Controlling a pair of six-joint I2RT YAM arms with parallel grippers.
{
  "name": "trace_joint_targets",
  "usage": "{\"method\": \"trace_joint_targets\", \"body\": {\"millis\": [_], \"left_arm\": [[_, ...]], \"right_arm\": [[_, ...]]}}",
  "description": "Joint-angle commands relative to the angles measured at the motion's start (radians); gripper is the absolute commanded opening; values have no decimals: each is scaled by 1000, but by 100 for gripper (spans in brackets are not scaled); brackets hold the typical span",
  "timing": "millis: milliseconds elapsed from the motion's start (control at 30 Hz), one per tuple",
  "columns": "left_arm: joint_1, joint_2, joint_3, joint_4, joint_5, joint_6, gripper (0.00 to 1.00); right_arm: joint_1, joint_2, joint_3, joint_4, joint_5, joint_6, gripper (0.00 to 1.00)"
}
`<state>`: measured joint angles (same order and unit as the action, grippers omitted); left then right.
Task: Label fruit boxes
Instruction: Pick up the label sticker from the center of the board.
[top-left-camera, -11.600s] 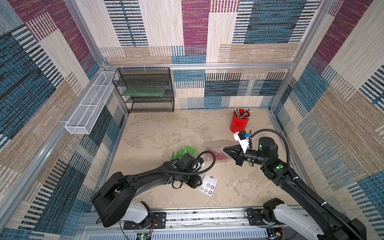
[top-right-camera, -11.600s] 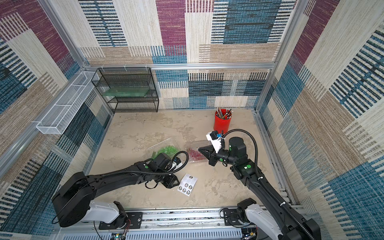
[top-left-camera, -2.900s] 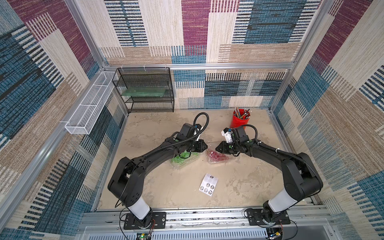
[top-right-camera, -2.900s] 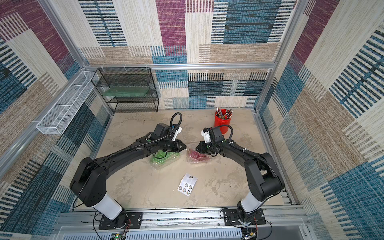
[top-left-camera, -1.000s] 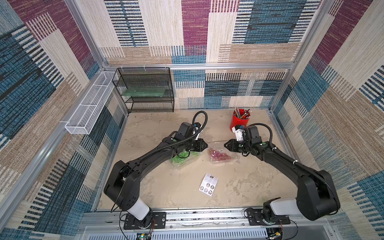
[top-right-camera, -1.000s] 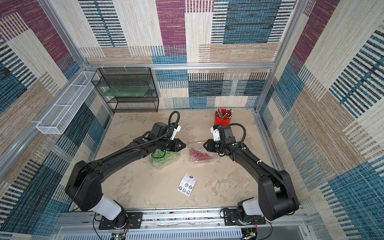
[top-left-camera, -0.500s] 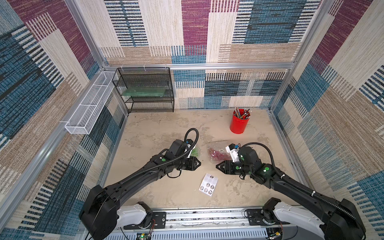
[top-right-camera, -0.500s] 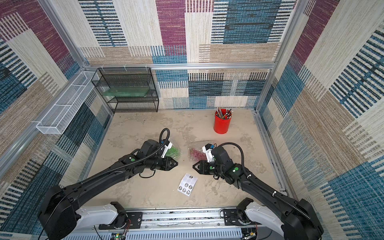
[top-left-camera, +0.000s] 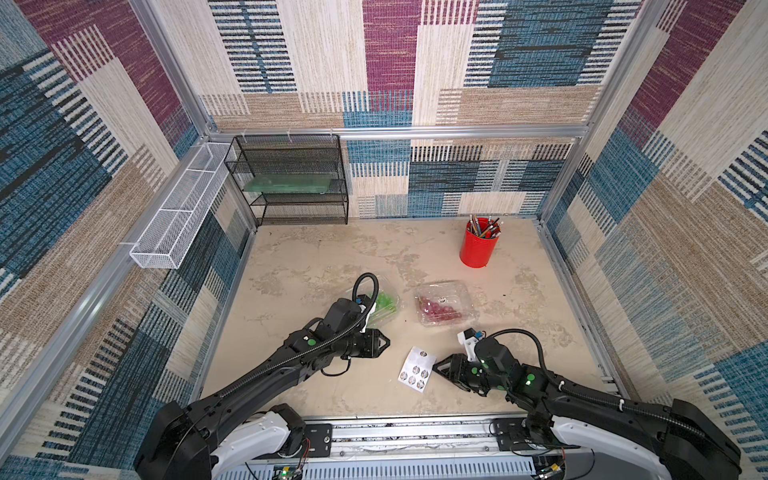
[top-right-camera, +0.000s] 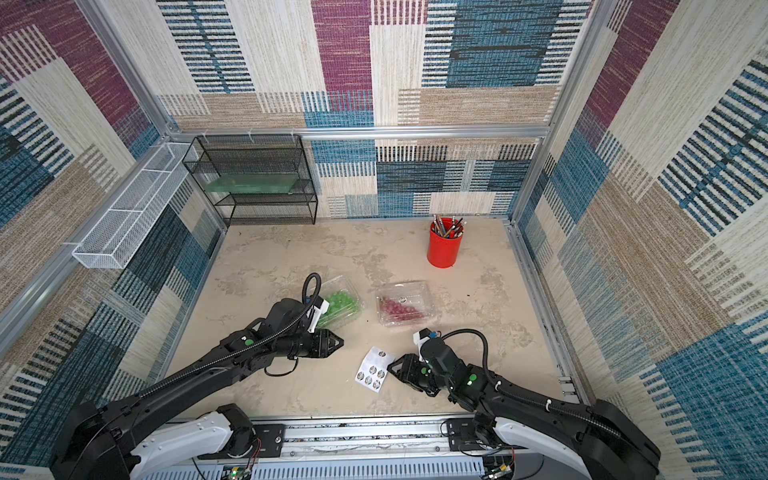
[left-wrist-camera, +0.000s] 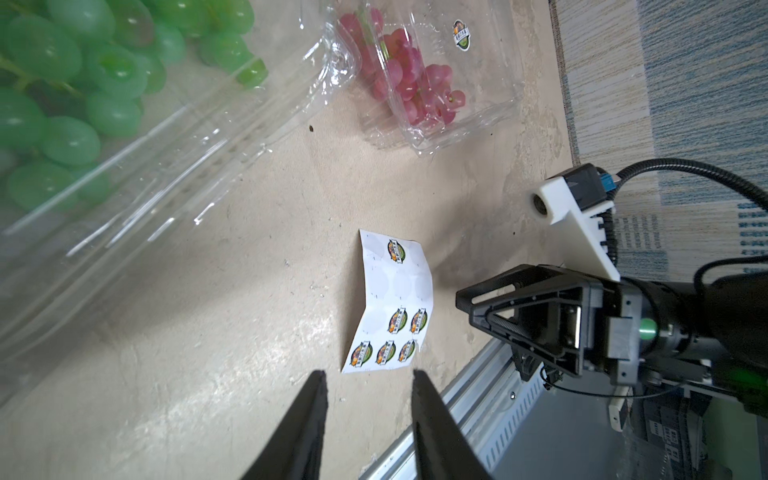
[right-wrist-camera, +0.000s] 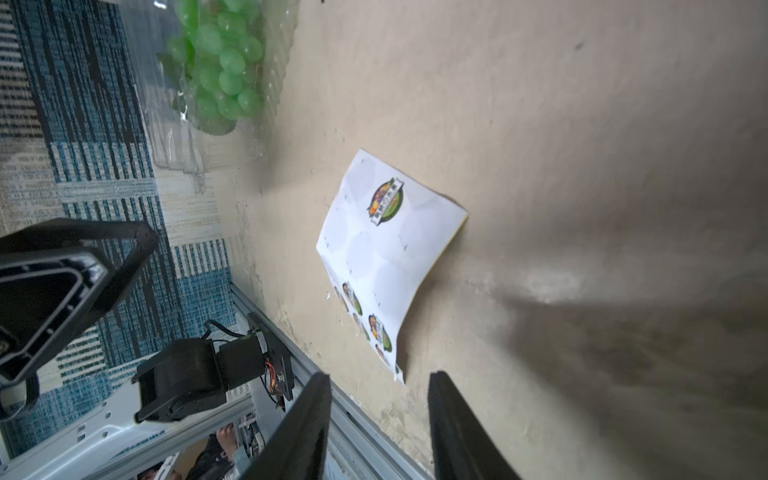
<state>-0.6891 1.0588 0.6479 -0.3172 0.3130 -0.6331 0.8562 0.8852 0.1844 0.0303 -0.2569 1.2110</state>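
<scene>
1. The sticker sheet (top-left-camera: 417, 369) is taken as the landmark. It lies on the table (top-left-camera: 332, 257), slightly creased. Six printed labels are counted on it in the left wrist view, beside several blank rounds where labels appear to have been peeled off.
2. The red-grape box (top-left-camera: 444, 303) is found beyond the sheet, toward the back wall and apart from it, with its lid closed. One round label (left-wrist-camera: 461, 35) is seen stuck on that lid, so this box is judged done.
3. The green-grape box (top-right-camera: 340, 305) is found beyond the sheet and to its left. No label can be made out on the part of its lid that shows, so it is judged to be the box left to label.
4. The left gripper (top-left-camera: 384, 343) is held near the sheet's left side, clear of it. Its jaws are parted moderately and nothing is held between them.
5. The right gripper (top-left-camera: 436, 366) is placed just beside the sheet's right edge, with its jaws likewise parted and empty. Whether a fingertip touches the paper cannot be told.
6. The task is judged about half finished. One label is yet to be peeled and pressed onto the green-grape box.
</scene>
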Motion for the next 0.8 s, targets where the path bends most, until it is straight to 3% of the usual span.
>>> {"method": "trace_joint_targets", "body": {"millis": [0,300,767], "left_arm": [[1,-11,-9,41,-23,-39,38],[1,14,14,42,-17,-27,38],[0,45,44,39,-20,-27,38]], "right_arm": [[-11,18,-26,139,-28,46,44],[-68,79,-46,234,-87,4,43],[-71,311,-30,413,-162,-14,39]]}}
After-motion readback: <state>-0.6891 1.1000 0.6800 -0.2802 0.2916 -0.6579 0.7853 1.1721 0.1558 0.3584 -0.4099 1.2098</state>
